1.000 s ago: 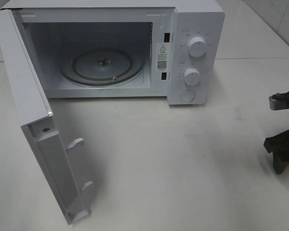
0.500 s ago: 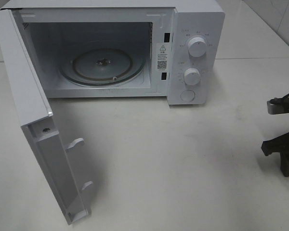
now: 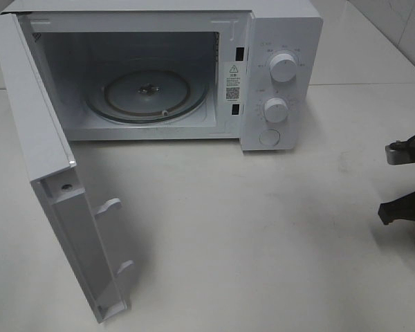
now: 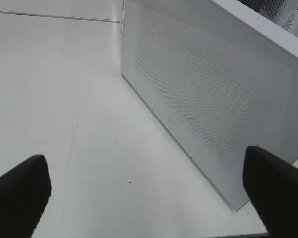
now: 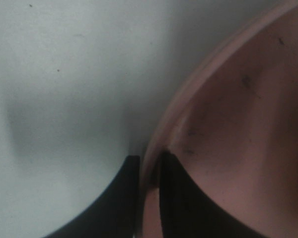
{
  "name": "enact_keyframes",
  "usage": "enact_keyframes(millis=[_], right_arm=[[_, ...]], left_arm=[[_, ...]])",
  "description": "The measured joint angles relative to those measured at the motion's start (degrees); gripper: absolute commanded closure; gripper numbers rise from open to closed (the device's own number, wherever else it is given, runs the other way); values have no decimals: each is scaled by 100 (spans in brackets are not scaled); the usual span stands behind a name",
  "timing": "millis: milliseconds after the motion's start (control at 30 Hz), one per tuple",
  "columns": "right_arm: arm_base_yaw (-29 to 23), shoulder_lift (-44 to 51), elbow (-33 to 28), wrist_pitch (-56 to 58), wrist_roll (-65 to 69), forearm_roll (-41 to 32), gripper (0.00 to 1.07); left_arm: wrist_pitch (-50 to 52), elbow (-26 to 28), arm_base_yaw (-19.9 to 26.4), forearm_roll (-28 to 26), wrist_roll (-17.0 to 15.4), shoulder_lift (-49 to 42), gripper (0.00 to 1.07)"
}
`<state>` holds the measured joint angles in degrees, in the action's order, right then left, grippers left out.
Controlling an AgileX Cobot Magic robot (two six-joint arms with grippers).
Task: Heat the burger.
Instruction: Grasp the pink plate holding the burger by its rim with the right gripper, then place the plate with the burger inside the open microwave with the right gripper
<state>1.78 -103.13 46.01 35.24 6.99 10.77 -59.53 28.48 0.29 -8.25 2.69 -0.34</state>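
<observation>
Far left: left gripper [image 4: 146, 166] hangs beside the outer face of the door [image 4: 203, 89], jaws spread wide, holding nothing, touching nothing.

Door swung fully open on the left of the microwave [image 3: 277, 41]. Cavity is bare and the glass turntable [image 3: 149, 93] has nothing on it. Two knobs [image 3: 283, 68] on the panel to the right of the cavity.

Mid table [image 3: 263, 228]: nothing between the oven mouth and the right arm.

Far right, at the frame edge: right gripper [image 5: 149, 157] is clenched on the rim of the pink plate [image 5: 228, 124], one finger outside the rim, one inside on the plate floor.

Burger: just an edge seen, at the right of the right wrist view. Likely it sits on this plate, mostly beyond the wrist camera's field, off the right of the overhead view. Cannot confirm.

Step in hand, as I read it: secure the plate, then carry it to the turntable.

To do it well:
- Grip is at one edge only, so the far side will want to sag. Lift slowly and keep the plate level.
- Travel low across the table and enter the cavity square-on, clear of the door's edge.
- Set down centred on the turntable before letting go.
</observation>
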Motion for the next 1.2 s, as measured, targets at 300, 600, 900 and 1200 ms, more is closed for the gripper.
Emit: enact_keyframes(millis=[300,600,900,1200], right_arm=[[-74,212,0,149,304,309,107],[-418,286,-17,344,819,848,107],[-888,292,-17,584,1748,1667,107],[-1003,355,-23,739,1994,1856,107]], left_arm=[[0,0,0,0,0,0,9],[0,0,0,0,0,0,9],[0,0,0,0,0,0,9],[0,0,0,0,0,0,9]])
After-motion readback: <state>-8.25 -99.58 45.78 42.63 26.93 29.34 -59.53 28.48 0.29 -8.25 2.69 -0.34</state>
